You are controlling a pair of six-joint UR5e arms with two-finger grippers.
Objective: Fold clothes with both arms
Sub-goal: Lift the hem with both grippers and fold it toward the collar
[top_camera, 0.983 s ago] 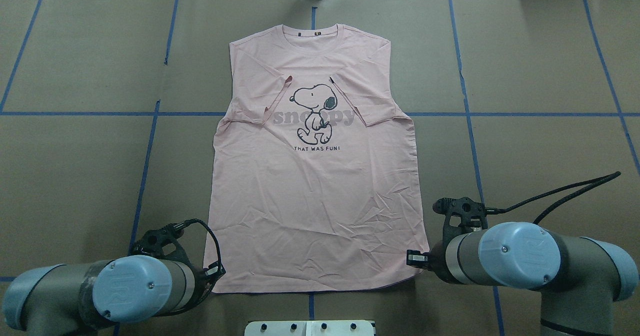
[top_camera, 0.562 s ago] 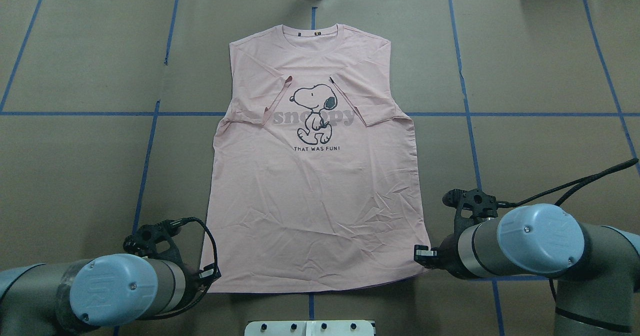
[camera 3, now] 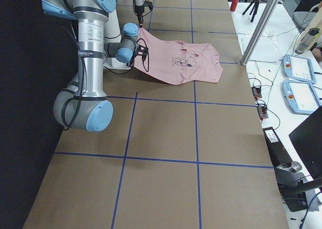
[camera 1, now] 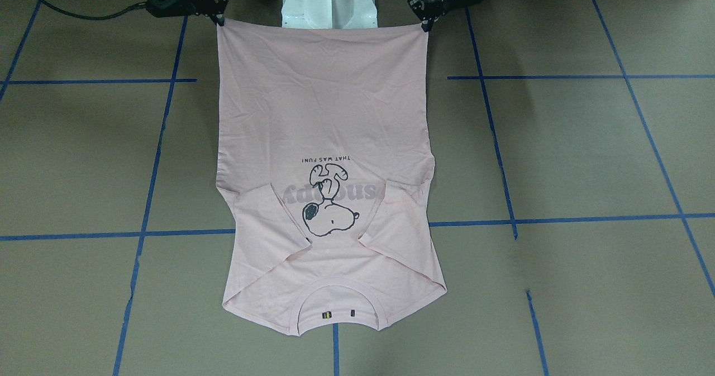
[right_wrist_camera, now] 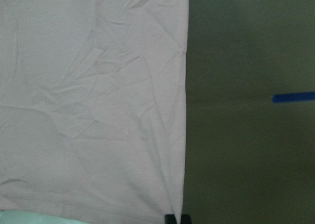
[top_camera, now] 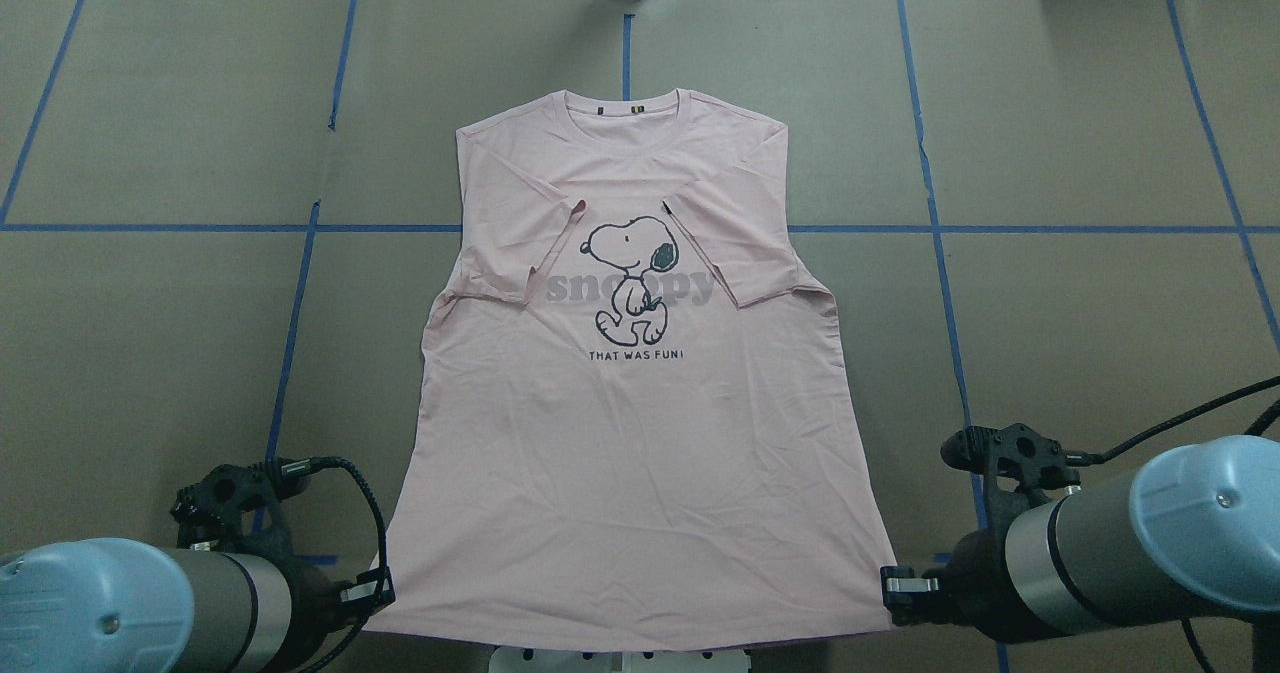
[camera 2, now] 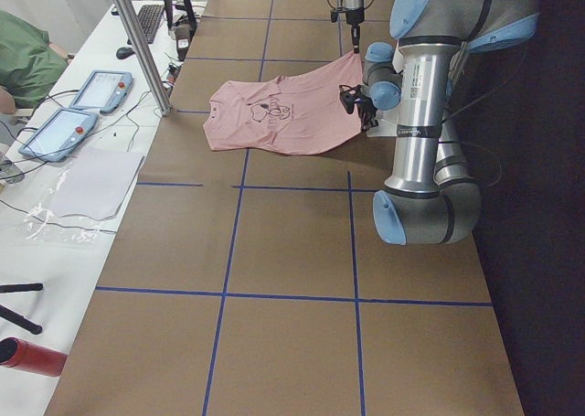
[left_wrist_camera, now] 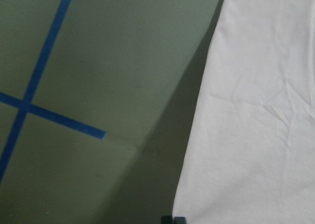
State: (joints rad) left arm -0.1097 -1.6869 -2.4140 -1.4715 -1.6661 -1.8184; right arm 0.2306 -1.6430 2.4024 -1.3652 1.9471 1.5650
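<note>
On brown paper-covered tabletop [top_camera: 1080, 133], centre: pale pink short-sleeved T-shirt [top_camera: 630, 433], print side up, collar at far end from robot, both sleeves folded inward over chest. Hem corners pinched, one in black left claw [top_camera: 372, 589], one in black right claw [top_camera: 900, 583]; hem drawn taut between.

Overhead view: Snoopy print upright, silver-grey left arm [top_camera: 120, 613] and silver-grey right arm [top_camera: 1150, 543] flanking near corners.

Front-facing view: print inverted, collar nearest camera, claws at top edge either side of white pedestal base [camera 1: 328, 1], hem line meeting base's front edge.

Side views only: hem end raised clear of tabletop, collar end lying flat.

Wrist views: cloth edge, bare paper, dark fingertip [left_wrist_camera: 173, 219] at bottom edge; jaw gap hidden.

Surroundings: blue tape grid lines [top_camera: 200, 227]; blue-framed tablet pendants [camera 2: 101, 89] and upright metal pole [camera 2: 137, 41] at white side bench [camera 2: 91, 183].
</note>
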